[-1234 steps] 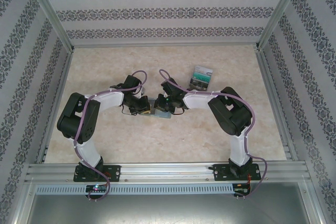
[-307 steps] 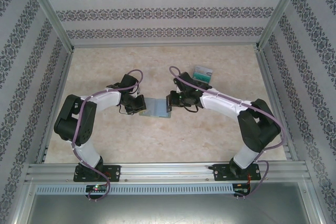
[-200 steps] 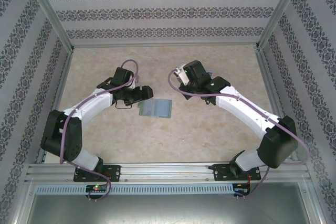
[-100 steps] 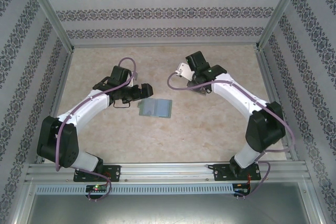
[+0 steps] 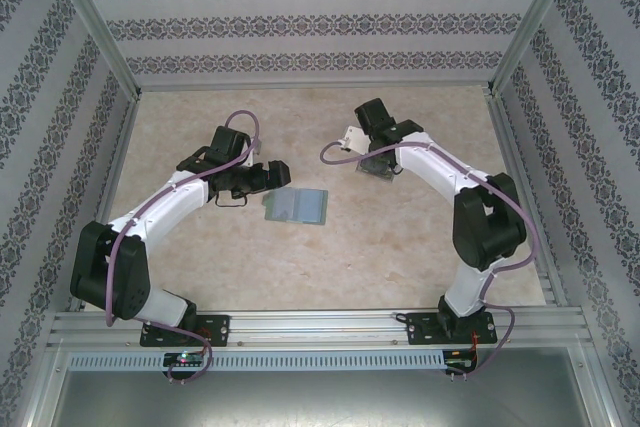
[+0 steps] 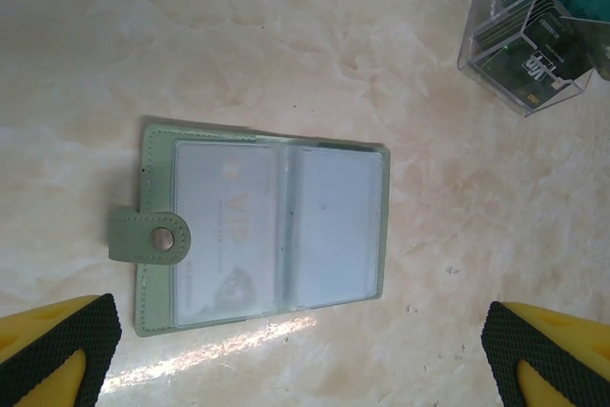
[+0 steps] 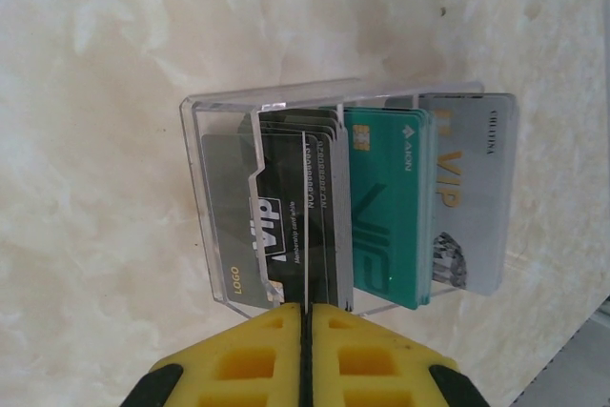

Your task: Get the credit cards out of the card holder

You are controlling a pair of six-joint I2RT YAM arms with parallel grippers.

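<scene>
Since leaving the card holder, my right gripper has reached the clear box, pinching a credit card that points lengthwise into it. My left gripper gapes wide.

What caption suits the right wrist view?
Right gripper holds a card edge-on in the clear stand among other cards.

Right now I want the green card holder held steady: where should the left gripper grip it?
Probably its snap tab, on the left edge in the left wrist view, approached from above by the open left gripper. The card holder lies flat and open; the tab is its one protruding part.
</scene>
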